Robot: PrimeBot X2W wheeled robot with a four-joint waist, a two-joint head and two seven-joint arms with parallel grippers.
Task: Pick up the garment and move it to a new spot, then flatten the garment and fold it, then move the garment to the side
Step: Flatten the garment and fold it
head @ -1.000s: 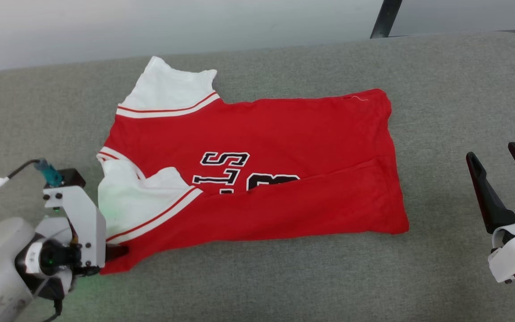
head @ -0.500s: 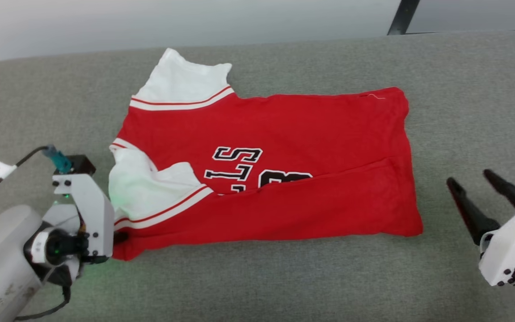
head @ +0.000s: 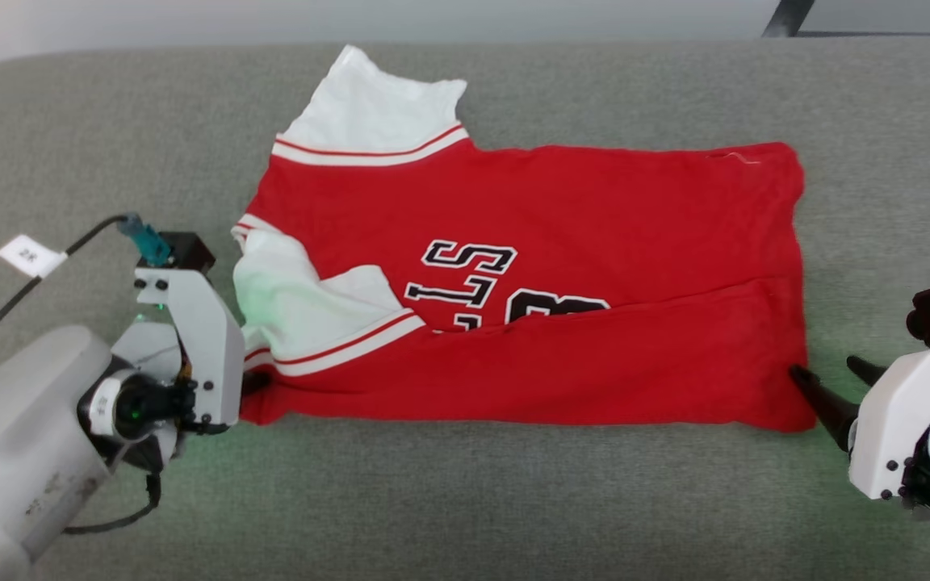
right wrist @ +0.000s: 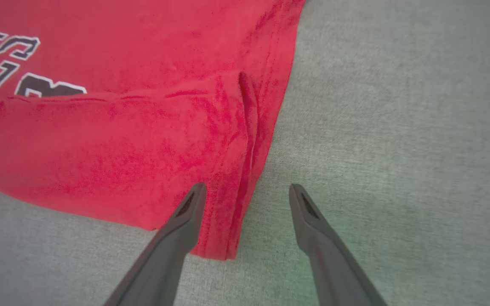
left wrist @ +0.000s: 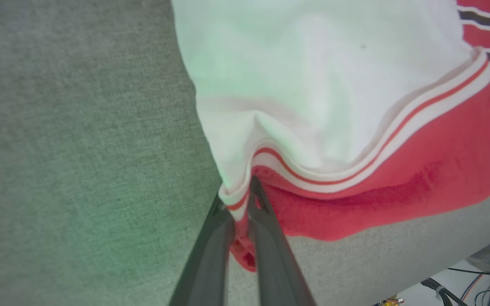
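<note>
A: On the desk [head: 465, 500], about mid-way across: garment [head: 562, 242] lies flat. Near edge is folded up over the lettering, one white sleeve tucked in at L.
B: Pincers?
A: Left pincer [left wrist: 238, 195] shut on the near-L corner, right at the striped trim. Only a thin bit of cloth betw. its fingers. Right pincer [right wrist: 247, 187] wide open, holding nothing. It straddles the near-R corner, one finger over red cloth, the other over bare desk.
B: Risks from here?
A: Prob. three. If R closes w/ a finger on top rather than under, it may catch the top layer only, or miss, and the fold opens on lift. L bite looks shallow, so it could slip under a hard pull. An uneven lift, L vs R, would drag and skew the cloth.
B: R fingertips touching the desk?
A: Can't tell.
</note>
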